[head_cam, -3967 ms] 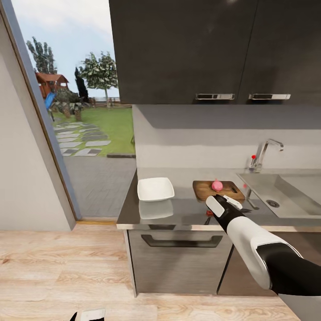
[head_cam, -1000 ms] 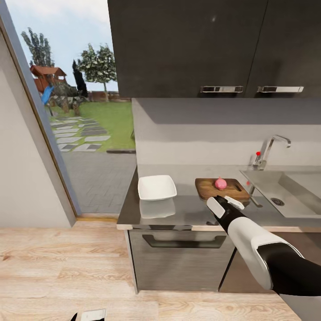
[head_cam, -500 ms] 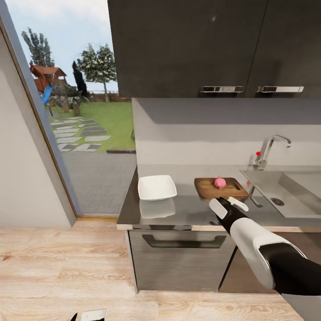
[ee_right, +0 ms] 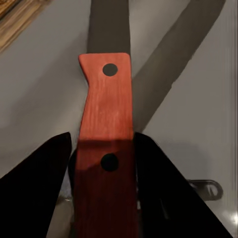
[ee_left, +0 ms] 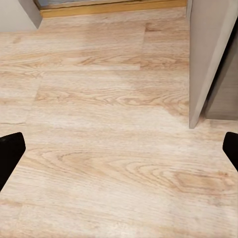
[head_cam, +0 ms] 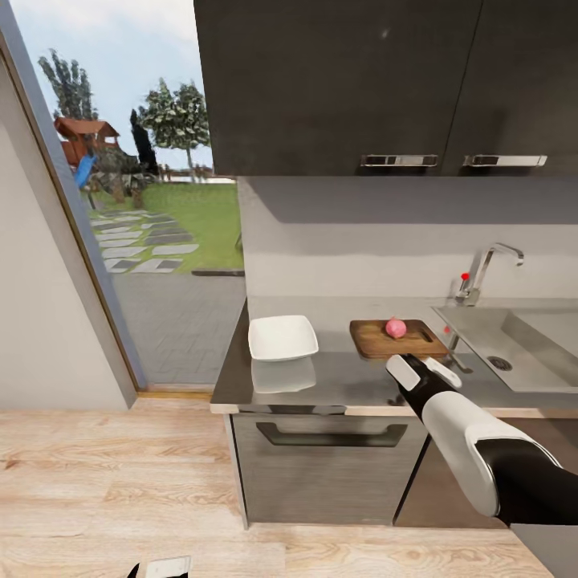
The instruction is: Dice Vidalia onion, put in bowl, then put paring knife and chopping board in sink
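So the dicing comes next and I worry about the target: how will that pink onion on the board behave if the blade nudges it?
The onion looks round and rests loose on the flat chopping board, so it would probably roll. Nothing braces it, so steadying may help. The paring knife, between the right gripper's fingers, looks rigid.

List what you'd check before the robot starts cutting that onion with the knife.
1. Onion on the board: ok, it sits whole near the middle.
2. Knife between the right gripper's fingers: ok, the red handle sits between them.
3. Grip firm: cannot tell.
4. Blade over the onion: not ok, the gripper is short of the board.
5. Bowl ready: ok, beside the board.
6. Left gripper: ok, open over the floor.
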Available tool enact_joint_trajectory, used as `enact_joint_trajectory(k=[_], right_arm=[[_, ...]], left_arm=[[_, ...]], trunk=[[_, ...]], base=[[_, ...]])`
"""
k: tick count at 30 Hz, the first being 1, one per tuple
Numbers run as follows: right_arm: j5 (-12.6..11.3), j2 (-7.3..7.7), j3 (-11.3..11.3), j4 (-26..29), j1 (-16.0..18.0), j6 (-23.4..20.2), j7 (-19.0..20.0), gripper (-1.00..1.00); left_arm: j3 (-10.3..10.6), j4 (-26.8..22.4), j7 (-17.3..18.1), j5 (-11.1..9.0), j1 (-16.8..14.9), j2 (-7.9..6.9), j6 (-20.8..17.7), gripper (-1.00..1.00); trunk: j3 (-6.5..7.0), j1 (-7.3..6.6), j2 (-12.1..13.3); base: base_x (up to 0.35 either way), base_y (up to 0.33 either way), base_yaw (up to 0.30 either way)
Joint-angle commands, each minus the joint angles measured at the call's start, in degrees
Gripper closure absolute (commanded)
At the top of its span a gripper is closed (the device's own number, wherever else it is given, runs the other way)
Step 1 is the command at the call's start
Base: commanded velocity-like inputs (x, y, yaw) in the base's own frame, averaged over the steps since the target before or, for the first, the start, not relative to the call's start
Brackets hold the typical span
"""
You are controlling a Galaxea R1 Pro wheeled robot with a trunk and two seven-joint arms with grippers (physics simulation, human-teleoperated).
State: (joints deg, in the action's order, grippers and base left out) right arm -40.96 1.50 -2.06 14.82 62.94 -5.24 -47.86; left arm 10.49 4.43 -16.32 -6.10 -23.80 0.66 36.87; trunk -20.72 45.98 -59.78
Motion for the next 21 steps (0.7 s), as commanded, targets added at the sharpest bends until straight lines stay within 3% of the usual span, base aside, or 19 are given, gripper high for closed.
enact_joint_trajectory(k=[1, 16, 21], right_arm=[[-0.61, 0.06, 0.32, -2.95, -0.01, 0.13, 0.17, 1.00], [-0.55, -0.01, 0.18, -2.10, -0.01, 2.42, -2.35, 1.00], [-0.30, 0.99, 0.07, -0.41, -0.01, 2.33, -2.40, 1.00]], left_arm=[[0.50, 0.23, -0.03, -0.58, -0.10, 0.04, 0.36, -1.00], [0.50, 0.23, -0.03, -0.58, -0.10, 0.04, 0.32, -1.00], [0.50, 0.23, -0.03, -0.58, -0.10, 0.04, 0.31, -1.00]], trunk=[[-0.08, 0.01, -0.04], [-0.08, 0.01, -0.04], [-0.08, 0.01, -0.04]], base=[[0.000, 0.000, 0.000], [0.000, 0.000, 0.000], [0.000, 0.000, 0.000]])
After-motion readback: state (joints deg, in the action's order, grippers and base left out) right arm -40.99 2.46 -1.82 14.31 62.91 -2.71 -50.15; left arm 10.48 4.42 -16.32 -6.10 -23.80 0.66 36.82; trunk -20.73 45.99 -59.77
